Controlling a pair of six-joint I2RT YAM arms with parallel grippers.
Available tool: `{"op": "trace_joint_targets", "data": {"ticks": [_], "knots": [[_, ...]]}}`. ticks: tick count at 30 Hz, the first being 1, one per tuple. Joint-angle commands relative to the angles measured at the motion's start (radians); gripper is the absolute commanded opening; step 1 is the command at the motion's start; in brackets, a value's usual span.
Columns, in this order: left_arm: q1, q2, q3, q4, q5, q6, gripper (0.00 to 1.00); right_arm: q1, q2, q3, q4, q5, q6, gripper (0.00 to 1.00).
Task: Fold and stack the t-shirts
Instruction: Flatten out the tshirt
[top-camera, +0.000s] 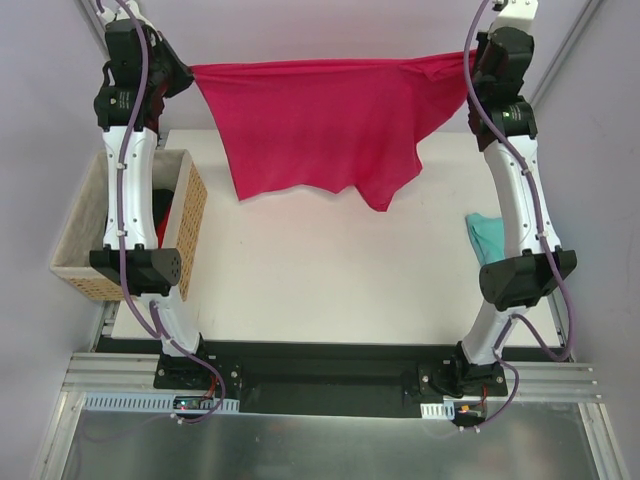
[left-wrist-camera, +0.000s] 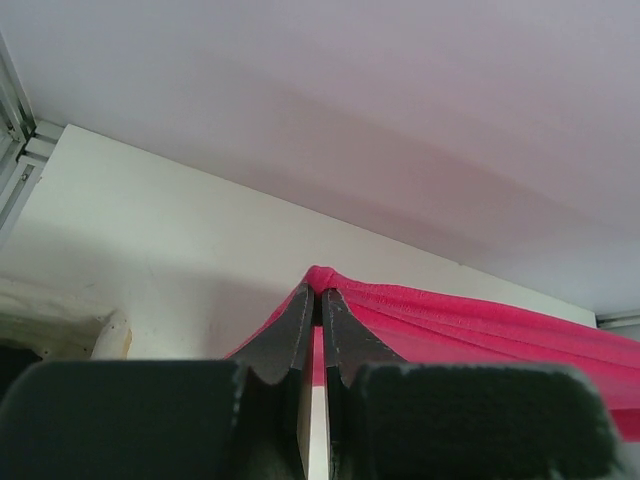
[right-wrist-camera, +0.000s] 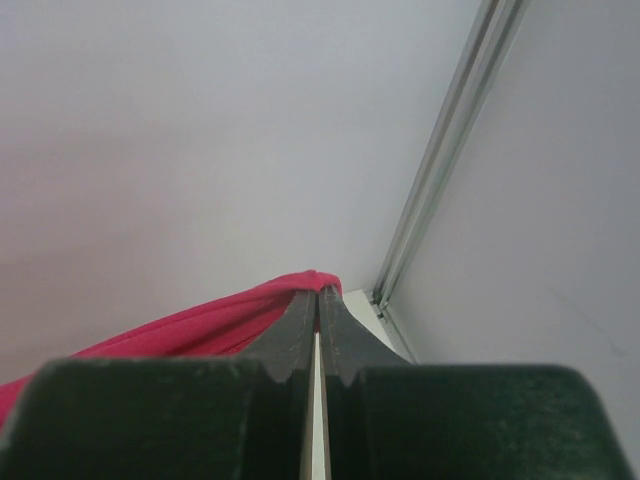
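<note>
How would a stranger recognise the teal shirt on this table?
Start at the white table and follow its right edge to the right arm. The crumpled teal cloth t-shirt lies there, unlike the crimson-pink cloth t-shirt stretched in the air.

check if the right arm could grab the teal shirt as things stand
Probably not yet: the right gripper is shut on the pink shirt, held up high. The teal shirt lies well below it, untouched.

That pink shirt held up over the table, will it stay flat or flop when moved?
Likely floppy: the pink shirt sags between its two held corners, its lower edge hanging unevenly. Probably light, since small corner pinches carry it. It may wrinkle when laid on the table.
</note>
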Motion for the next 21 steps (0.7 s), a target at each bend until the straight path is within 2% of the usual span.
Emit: {"op": "trace_joint_targets", "data": {"ticks": [1, 14, 21], "knots": [[0.049, 0.029, 0.018, 0.052, -0.115, -0.005, 0.0, -0.053, 0.027, 0.082, -0.017, 0.038, 0.06, 0.01], [0.055, 0.112, 0.076, 0.078, -0.037, -0.045, 0.0, -0.053, 0.079, 0.146, -0.073, -0.032, 0.131, 0.01], [0.055, 0.122, 0.096, 0.084, -0.02, -0.045, 0.0, -0.053, 0.093, 0.171, -0.066, -0.035, 0.116, 0.01]]}}
